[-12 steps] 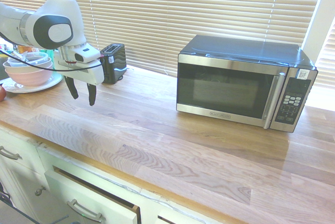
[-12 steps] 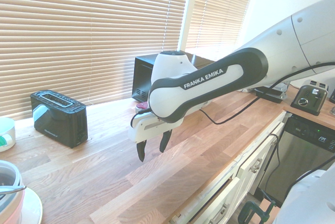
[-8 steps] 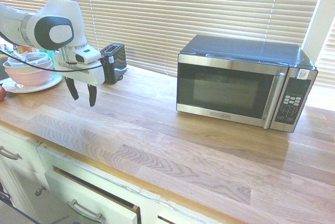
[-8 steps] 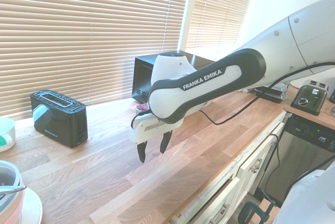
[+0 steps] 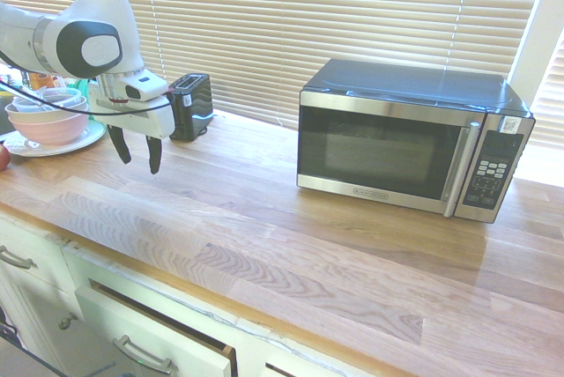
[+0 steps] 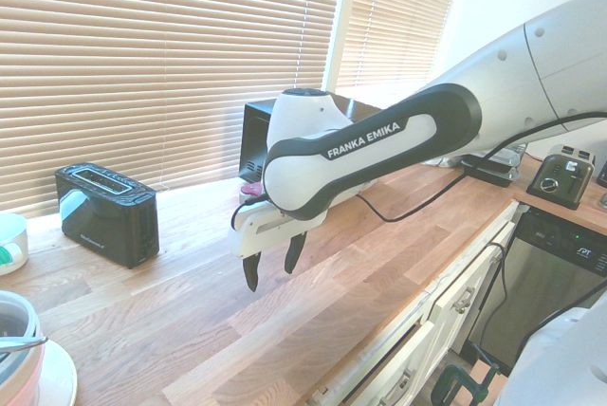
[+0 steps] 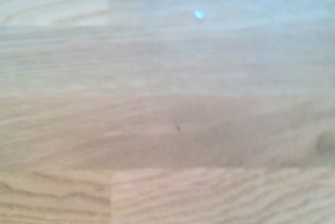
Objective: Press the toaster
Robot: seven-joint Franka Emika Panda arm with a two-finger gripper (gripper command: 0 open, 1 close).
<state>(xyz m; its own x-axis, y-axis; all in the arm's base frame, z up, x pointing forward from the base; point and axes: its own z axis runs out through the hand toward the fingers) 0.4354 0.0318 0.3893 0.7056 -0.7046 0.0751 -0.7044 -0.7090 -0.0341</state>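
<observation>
Hovers above a pale wooden plank countertop (image 5: pixel 264 236), pointing down from the end of a white robot arm (image 6: pixel 379 145) with black trim, with both dark, tapered fingers of the white two-finger gripper (image 5: pixel 140 166) spread fully apart. Holds nothing between them, and touches neither wood nor appliance. Can find the toaster (image 5: pixel 190 106), a small, narrow, glossy black box with a silvery rim around its top slot, standing upright on the same countertop beside cream horizontal window blinds (image 5: pixel 308 25), apart from the gripper in the second exterior view. Stands at the right in the first exterior view, for comparison, as a much larger black-and-steel microwave (image 5: pixel 379 148) with a vertical handle and a keypad. Includes, at the left there, stacked pink and pale bowls (image 5: pixel 50 121) on a round white plate (image 5: pixel 92 135). Shows below the countertop's front edge a slightly open white drawer (image 5: pixel 167 333) with a curved metal handle. Reveals in the second exterior view a dark, boxy slotted appliance (image 6: pixel 560 176) on a farther counter, above a steel-fronted dishwasher (image 6: pixel 550 264). Gives only blurred wood grain in the wrist view.
</observation>
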